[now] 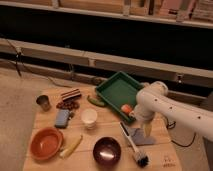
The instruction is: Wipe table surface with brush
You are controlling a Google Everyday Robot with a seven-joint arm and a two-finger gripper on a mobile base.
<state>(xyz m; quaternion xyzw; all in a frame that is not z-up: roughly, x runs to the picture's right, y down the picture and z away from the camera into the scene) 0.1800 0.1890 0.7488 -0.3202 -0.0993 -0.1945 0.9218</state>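
Note:
The light tan wooden table surface [107,130] fills the lower middle of the camera view, with a small dark printed mark [168,160] near its front right corner. The brush [133,146] lies on it at the front right, thin white handle pointing back-left, dark bristled head [142,160] toward the front edge. It rests against a grey flat cloth [140,135]. My white arm reaches in from the right. The gripper [146,131] points down well above the cloth, to the right of the brush handle.
A green tray [118,91] holds an orange ball [126,108] at the back. Also on the table: a white cup [89,117], dark bowl [106,151], orange bowl [46,142], yellow banana [71,146], blue sponge [62,118], metal cup [43,102].

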